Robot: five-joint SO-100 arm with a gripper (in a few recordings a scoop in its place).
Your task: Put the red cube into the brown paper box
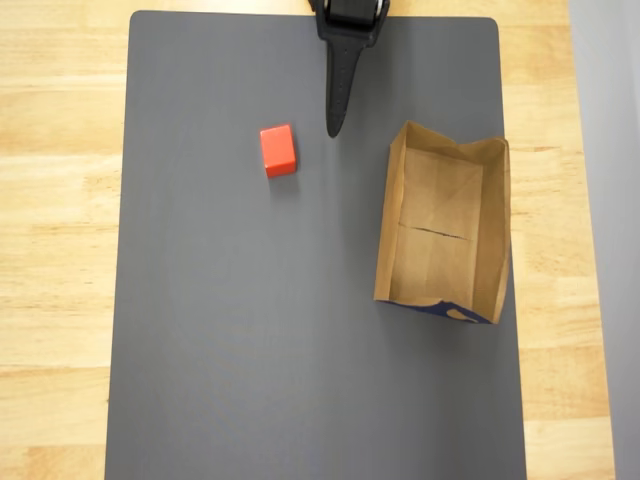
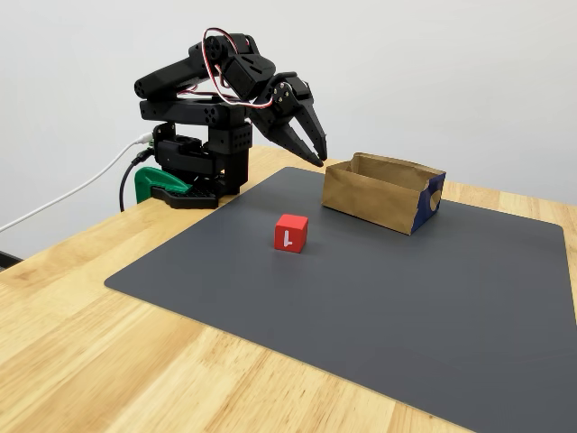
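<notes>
Red cube [image 2: 291, 233] on mat, claw [image 2: 317, 159] raised

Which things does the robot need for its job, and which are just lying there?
Needed: red cube, brown paper box, end effector hanging shut above the mat.
Just there: grey mat, wooden table, green clamp, white cable.

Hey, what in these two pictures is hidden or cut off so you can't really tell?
- Arm base: overhead view, cut off by the top edge above the gripper.
- Brown paper box floor: fixed view, hidden behind its near wall.
- Red cube number: overhead view, on a side face the camera does not see.
- Printed blue end of the box: too small to read in both views.
</notes>
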